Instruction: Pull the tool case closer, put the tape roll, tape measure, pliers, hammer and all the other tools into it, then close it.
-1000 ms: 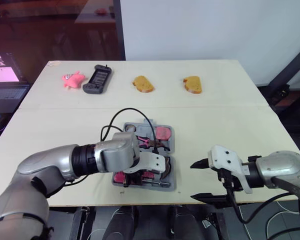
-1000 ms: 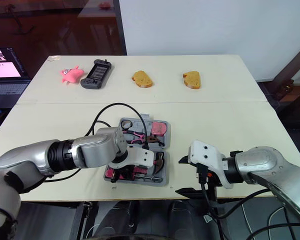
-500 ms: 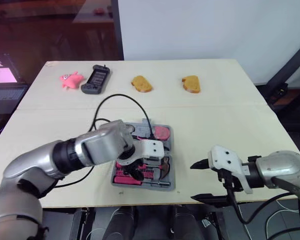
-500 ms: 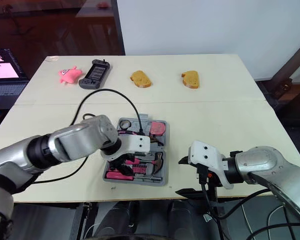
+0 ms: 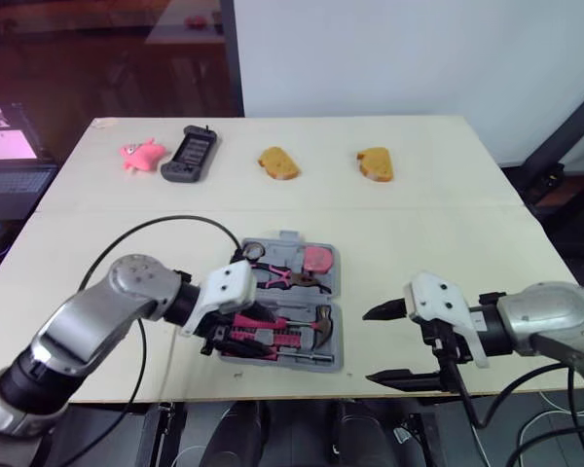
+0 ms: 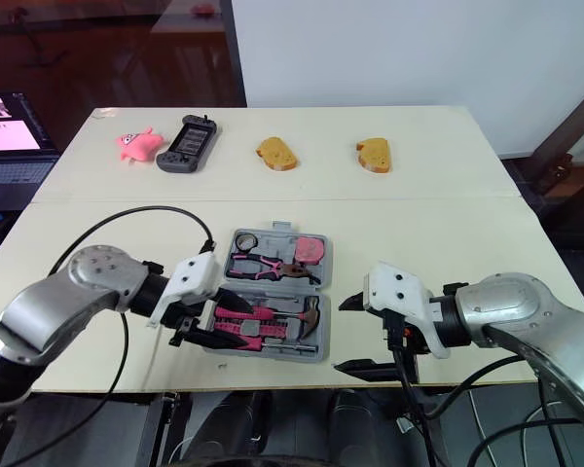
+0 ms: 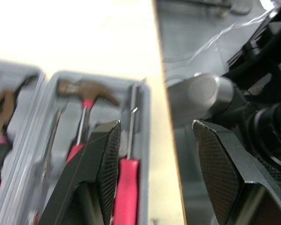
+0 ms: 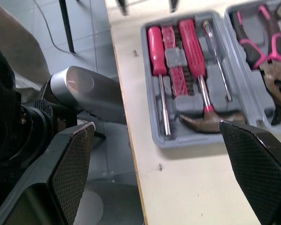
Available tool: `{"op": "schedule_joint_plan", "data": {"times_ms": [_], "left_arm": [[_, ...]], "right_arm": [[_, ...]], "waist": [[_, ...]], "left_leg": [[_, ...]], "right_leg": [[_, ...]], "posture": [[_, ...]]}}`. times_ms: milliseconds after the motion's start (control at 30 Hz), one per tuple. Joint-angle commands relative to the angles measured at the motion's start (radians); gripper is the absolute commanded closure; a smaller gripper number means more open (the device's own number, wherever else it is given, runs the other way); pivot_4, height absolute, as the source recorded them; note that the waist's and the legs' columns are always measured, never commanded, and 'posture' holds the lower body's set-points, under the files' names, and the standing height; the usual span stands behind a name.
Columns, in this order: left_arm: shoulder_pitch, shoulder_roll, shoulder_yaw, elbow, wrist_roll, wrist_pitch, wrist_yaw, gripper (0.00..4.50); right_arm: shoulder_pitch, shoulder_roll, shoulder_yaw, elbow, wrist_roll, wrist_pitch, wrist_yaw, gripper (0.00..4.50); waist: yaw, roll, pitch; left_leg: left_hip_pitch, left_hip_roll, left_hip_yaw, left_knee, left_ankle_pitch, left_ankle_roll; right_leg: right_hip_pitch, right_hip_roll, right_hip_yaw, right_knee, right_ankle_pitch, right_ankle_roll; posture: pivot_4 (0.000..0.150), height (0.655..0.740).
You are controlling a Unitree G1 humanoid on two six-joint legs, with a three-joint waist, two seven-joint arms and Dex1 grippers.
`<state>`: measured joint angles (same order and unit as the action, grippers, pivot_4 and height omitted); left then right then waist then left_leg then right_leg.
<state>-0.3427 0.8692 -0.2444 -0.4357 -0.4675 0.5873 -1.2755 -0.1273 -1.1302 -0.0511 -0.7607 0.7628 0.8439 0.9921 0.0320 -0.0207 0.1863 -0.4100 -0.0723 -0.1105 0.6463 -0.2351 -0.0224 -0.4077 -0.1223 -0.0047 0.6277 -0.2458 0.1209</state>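
Pale wood counter [image 5: 448, 243] carried the grey case [image 8: 214, 93] at its near edge, lying open flat within reach of both arms. My left tool [image 7: 154, 126] was about half open at the case's near left corner, one finger over the tray and the other near the counter's edge. I judged it was placed to catch that half and fold it shut. My right tool [image 5: 368, 345], agape, hovered just right of the case, touching nothing. Hammer [image 8: 210, 123], pliers [image 5: 292, 280] and tape measure [image 5: 317, 258] sat in moulded slots.

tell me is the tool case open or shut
Open: the tool case lies spread flat, lid not folded over, with the hammer and pliers showing in its trays.
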Motion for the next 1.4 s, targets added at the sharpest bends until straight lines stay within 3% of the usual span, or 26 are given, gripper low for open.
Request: {"op": "schedule_joint_plan", "data": {"times_ms": [33, 100, 133, 433, 800, 1000, 1233, 1400], "left_arm": [[0.060, -0.034, 0.047, 0.075, -0.006, -0.149, -0.044, 3.19], [0.086, -0.056, 0.031, 0.135, 0.055, -0.264, -0.043, 4.25], [0.094, -0.071, 0.025, 0.166, 0.082, -0.311, -0.036, 4.39], [0.126, -0.168, -0.047, 0.372, 0.251, -0.601, -0.024, 4.39], [0.106, -0.249, -0.121, 0.523, 0.389, -0.708, 0.031, 4.39], [0.117, -0.241, -0.162, 0.595, 0.467, -0.762, 0.045, 4.39], [0.128, -0.230, -0.178, 0.617, 0.483, -0.803, 0.048, 4.39], [0.106, -0.241, -0.142, 0.578, 0.425, -0.742, 0.053, 4.39]], "right_arm": [[-0.022, 0.006, -0.004, -0.015, 0.015, -0.001, 0.000, 0.00], [-0.025, 0.008, -0.004, -0.016, 0.017, 0.001, -0.004, 0.00], [-0.026, 0.008, -0.005, -0.017, 0.018, 0.002, -0.005, 0.00], [0.004, 0.007, -0.047, -0.012, 0.024, -0.002, -0.015, 0.00], [0.025, 0.007, -0.066, -0.006, 0.010, -0.011, -0.018, 0.00], [0.062, 0.019, -0.083, -0.008, 0.002, -0.034, -0.020, 0.00], [0.120, 0.067, -0.106, 0.009, -0.024, -0.110, -0.017, 0.00], [0.148, 0.085, -0.100, 0.032, -0.059, -0.156, -0.006, 0.00]], "waist": [[0.004, 0.000, 0.000], [0.006, 0.001, 0.000], [0.008, 0.001, 0.000], [0.007, 0.002, 0.000], [0.007, 0.003, 0.000], [0.008, 0.005, -0.001], [0.007, 0.009, -0.004], [0.007, 0.011, -0.005]], "left_leg": [[0.000, 0.000, 0.001, 0.000, 0.000, 0.000], [0.000, 0.000, 0.001, 0.000, 0.000, 0.000], [0.000, 0.000, 0.001, 0.000, 0.000, 0.000], [0.000, 0.001, 0.001, -0.001, 0.000, 0.000], [0.000, 0.000, 0.001, -0.001, 0.000, 0.000], [0.000, 0.000, 0.001, -0.001, 0.000, 0.000], [0.001, 0.000, 0.001, -0.001, 0.000, 0.000], [0.001, 0.000, 0.001, -0.001, 0.000, 0.001]], "right_leg": [[0.000, 0.000, 0.000, 0.000, 0.000, 0.000], [-0.001, 0.000, 0.000, 0.000, 0.000, 0.000], [-0.001, 0.000, 0.000, 0.000, 0.000, 0.000], [-0.001, 0.000, 0.000, -0.001, 0.000, 0.000], [-0.001, 0.000, 0.000, -0.001, 0.001, 0.001], [-0.001, 0.000, 0.000, -0.001, 0.001, 0.001], [0.000, 0.000, 0.000, -0.001, 0.001, 0.001], [0.001, 0.000, 0.000, -0.001, 0.001, 0.001]], "posture": [[0.150, 0.7400], [0.150, 0.7400], [0.150, 0.7400], [0.150, 0.7400], [0.150, 0.7400], [0.150, 0.7400], [0.150, 0.7400], [0.150, 0.7400]]}}
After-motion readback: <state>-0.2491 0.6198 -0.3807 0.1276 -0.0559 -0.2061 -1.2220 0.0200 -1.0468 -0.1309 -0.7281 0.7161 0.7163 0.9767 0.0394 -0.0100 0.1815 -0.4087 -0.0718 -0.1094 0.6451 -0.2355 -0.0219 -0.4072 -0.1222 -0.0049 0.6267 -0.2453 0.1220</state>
